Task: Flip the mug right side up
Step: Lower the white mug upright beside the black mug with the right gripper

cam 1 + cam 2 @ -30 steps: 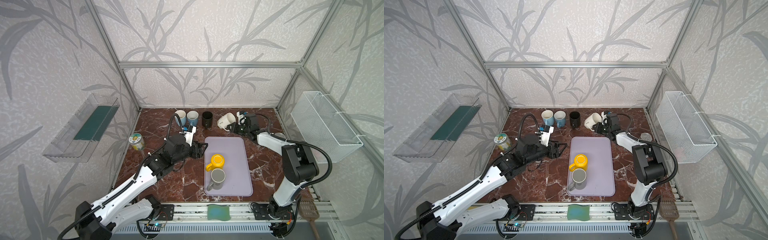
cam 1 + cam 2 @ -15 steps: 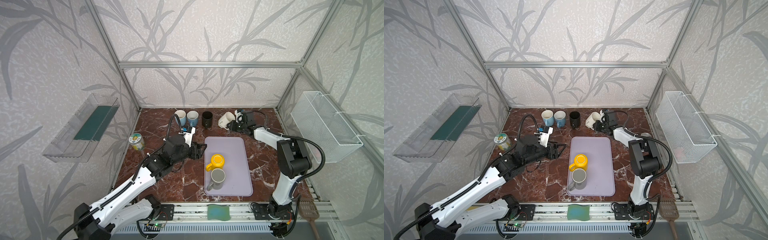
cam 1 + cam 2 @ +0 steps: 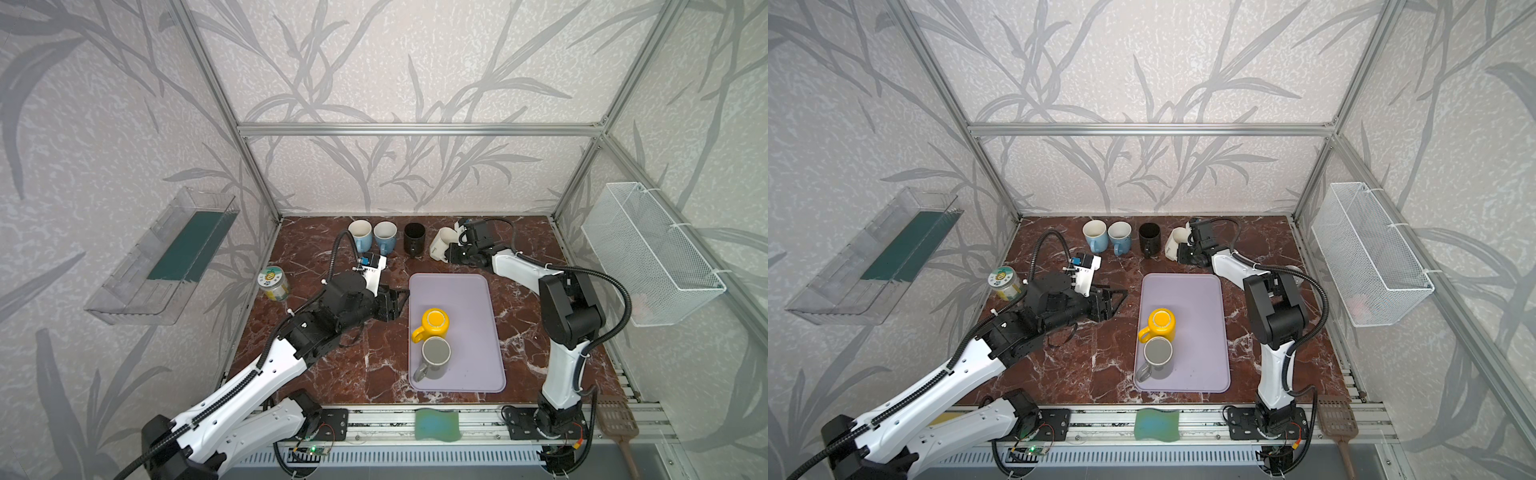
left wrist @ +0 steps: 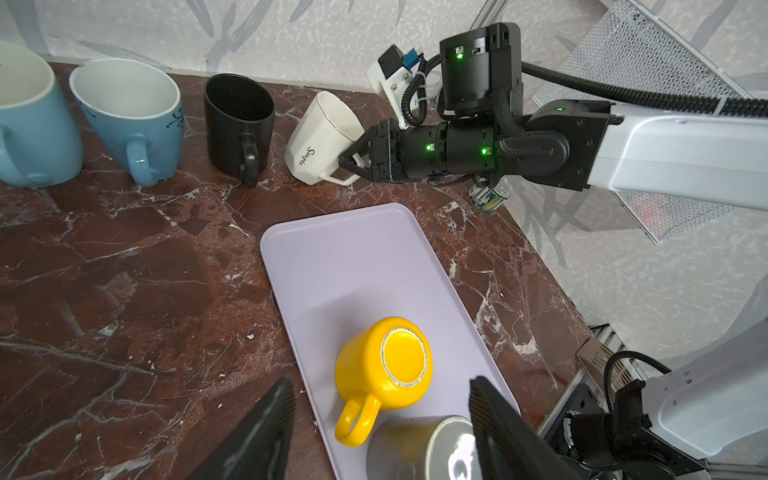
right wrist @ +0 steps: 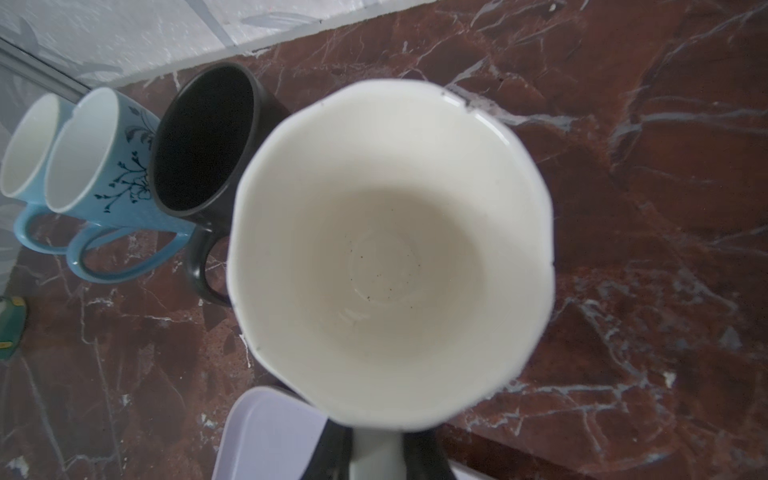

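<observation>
Right arm [image 3: 519,264] has moved left and lower; right gripper [image 4: 345,163] clamps the handle of the white mug [image 4: 320,137], just ahead of it, tilted, mouth leaning back over the gripper; left gripper [image 4: 380,430] open, well apart.

grey mug [image 4: 419,453] cut off; bottle [image 4: 488,198] half hidden
</observation>
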Controlling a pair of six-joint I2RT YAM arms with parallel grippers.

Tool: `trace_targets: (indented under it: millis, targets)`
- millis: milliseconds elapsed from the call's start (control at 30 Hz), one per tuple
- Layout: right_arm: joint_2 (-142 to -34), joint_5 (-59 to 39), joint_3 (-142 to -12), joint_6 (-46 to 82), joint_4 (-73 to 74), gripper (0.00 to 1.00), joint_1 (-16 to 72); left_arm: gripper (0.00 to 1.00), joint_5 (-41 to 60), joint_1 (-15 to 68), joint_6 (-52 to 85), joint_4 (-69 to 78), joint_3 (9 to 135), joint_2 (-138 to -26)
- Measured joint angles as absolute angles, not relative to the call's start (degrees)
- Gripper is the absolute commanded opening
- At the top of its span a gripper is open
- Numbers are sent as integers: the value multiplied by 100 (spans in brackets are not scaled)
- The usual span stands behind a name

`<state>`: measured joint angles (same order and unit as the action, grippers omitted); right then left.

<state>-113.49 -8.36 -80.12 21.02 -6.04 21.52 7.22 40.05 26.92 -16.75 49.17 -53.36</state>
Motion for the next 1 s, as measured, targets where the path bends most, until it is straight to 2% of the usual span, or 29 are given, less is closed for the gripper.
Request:
trace_targets:
  millis: [533,1000]
  targets:
    - [-11793,725,-9028,1715,-1625,0,2714,69,537,4005,2593,-2058,4917,-4934]
    - [-12311,1299,-9730,1732,-1881,0,2718,71,456,4005,2545,-2322,4910,-4788]
